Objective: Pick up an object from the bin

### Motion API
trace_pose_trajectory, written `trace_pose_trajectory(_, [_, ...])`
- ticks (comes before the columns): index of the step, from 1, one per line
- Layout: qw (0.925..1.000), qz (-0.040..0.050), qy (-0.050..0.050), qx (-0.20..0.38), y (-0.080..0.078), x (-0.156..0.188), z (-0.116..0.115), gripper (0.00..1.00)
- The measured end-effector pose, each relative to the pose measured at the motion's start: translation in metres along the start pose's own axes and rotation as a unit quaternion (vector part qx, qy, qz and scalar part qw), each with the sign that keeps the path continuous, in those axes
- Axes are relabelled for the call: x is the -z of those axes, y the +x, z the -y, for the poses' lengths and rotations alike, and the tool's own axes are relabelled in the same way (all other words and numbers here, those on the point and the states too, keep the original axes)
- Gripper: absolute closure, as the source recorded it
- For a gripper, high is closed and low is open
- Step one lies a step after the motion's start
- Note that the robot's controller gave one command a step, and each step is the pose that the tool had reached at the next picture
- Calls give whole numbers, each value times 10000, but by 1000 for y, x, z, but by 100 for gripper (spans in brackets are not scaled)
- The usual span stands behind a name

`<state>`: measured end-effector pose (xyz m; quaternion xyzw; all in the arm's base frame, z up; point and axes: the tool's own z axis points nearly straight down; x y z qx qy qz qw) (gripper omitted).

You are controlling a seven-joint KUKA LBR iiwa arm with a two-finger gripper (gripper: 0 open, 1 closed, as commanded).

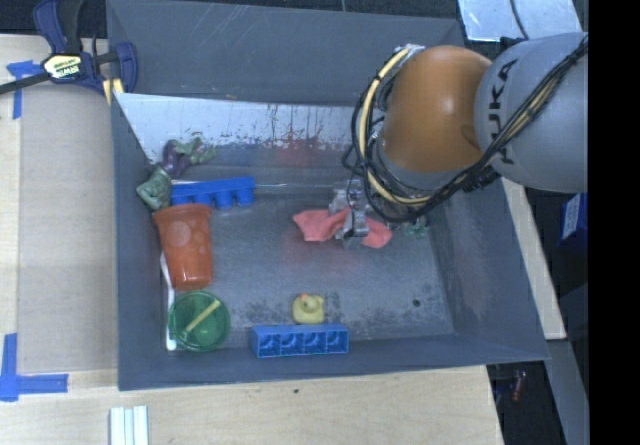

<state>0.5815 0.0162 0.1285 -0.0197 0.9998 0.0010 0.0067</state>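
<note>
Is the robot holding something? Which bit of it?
I can't tell. The gripper is down right at the middle of the floppy pink thing near the centre of the bin, but a real grip isn't visible.

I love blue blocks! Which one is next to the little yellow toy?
The lower blue block, by the bin's bottom wall; the yellow toy sits just above it. The upper blue block lies left, beside the orange cup.

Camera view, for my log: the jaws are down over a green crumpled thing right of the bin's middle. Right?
No: the crumpled thing is pink, not green. The camera view shows the jaws down over it, right of the bin's middle.
</note>
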Motion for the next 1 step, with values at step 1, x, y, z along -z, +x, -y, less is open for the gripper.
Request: trace_pose_trajectory(1, [9971, 5, -2, 765, 10, 76, 11, 100])
